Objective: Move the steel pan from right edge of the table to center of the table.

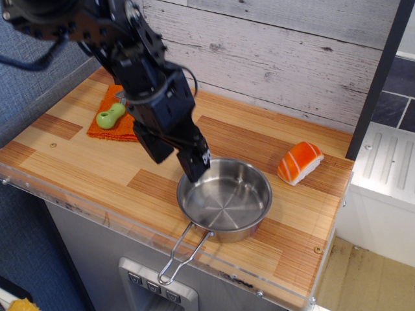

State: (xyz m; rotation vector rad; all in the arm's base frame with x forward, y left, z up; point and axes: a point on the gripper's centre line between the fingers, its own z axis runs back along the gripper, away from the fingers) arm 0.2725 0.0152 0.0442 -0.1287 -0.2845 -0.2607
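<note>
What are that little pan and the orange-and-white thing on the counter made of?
The steel pan looks like polished stainless steel: it is mirror-bright, with reflections and radial lines on its base, and has a thin wire handle. The orange-and-white piece looks like moulded plastic, smooth and slightly glossy, shaped like salmon sushi; probably a toy.

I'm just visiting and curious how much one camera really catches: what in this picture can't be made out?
- Black end effector: both fingers are plain, one at the rim of the round shiny steel pan; whether it touches is unclear.
- Orange cloth: mostly hidden by the arm.
- Green-handled spatula: blade hidden by the arm.
- Striped wooden table: left end cut off by the frame edge.
</note>
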